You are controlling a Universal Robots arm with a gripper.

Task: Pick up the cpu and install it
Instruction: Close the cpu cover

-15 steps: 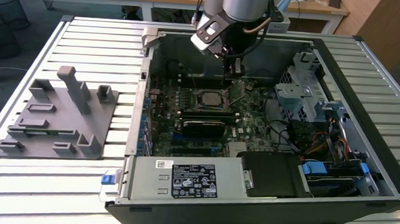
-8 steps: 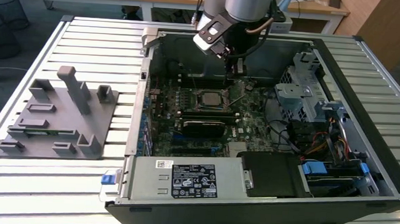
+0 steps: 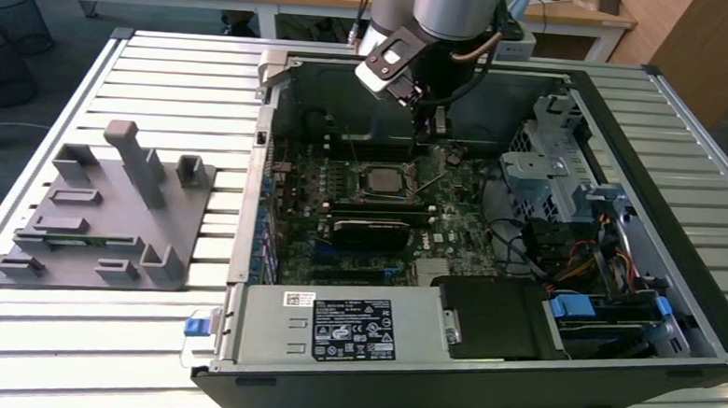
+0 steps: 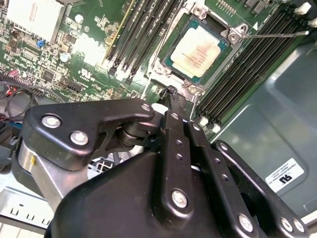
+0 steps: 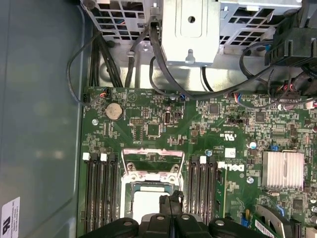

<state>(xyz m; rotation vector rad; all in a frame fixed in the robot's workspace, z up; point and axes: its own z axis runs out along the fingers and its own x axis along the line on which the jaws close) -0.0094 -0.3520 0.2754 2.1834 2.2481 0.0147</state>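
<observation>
The cpu [image 4: 198, 49] lies flat in the dark socket frame [image 4: 171, 79] on the green motherboard, its silver-white top facing up. It also shows at the middle of the board in the exterior view [image 3: 378, 179] and in the first wrist view [image 5: 143, 196]. My gripper [image 4: 171, 93] hangs just above the board beside the socket's edge, fingers pressed together with nothing between them. In the first wrist view the gripper [image 5: 168, 201] overlaps the chip's edge. In the exterior view the gripper [image 3: 433, 137] sits a little behind the socket.
The open computer case [image 3: 456, 358] holds memory slots [image 5: 101, 193] on both sides of the socket, a silver-white heatsink block [image 3: 369, 230], cables [image 3: 585, 262] and drive cages [image 3: 553, 167]. A thin socket lever [image 4: 277, 34] sticks out. A grey plastic fixture [image 3: 102, 209] stands on the exterior view's left.
</observation>
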